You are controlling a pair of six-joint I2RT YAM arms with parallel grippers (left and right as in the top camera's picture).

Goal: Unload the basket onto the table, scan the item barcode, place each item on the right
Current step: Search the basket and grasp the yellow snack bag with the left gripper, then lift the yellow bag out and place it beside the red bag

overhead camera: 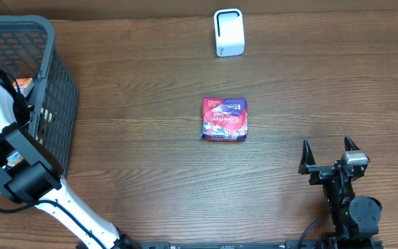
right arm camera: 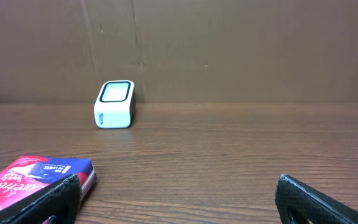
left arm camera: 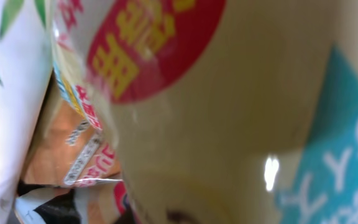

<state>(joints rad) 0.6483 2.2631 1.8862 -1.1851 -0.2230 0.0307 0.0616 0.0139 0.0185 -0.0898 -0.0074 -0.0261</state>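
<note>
**Left arm in the basket, grip unconfirmed**

Your left arm [overhead camera: 4, 104] reaches down into the grey basket [overhead camera: 55, 66] at the table's left edge. Its wrist camera is filled by a glossy yellow packet [left arm camera: 229, 112] pressed close among other wrappers. The left pincer's fingers do not show, so you cannot tell whether they have closed on it. Confirm the hold before lifting, bring the packet straight up past the basket wall, then turn its barcode to face the white scanner [overhead camera: 228, 32] at the far edge.

The right pincer [overhead camera: 327, 146] stands wide and empty near the front edge. A red pack [overhead camera: 224, 119] lies flat mid-table, well apart from the scanner.

The wooden table [overhead camera: 150, 180] is dark and level, and a brown cardboard wall [right arm camera: 229, 50] closes off the back.
</note>
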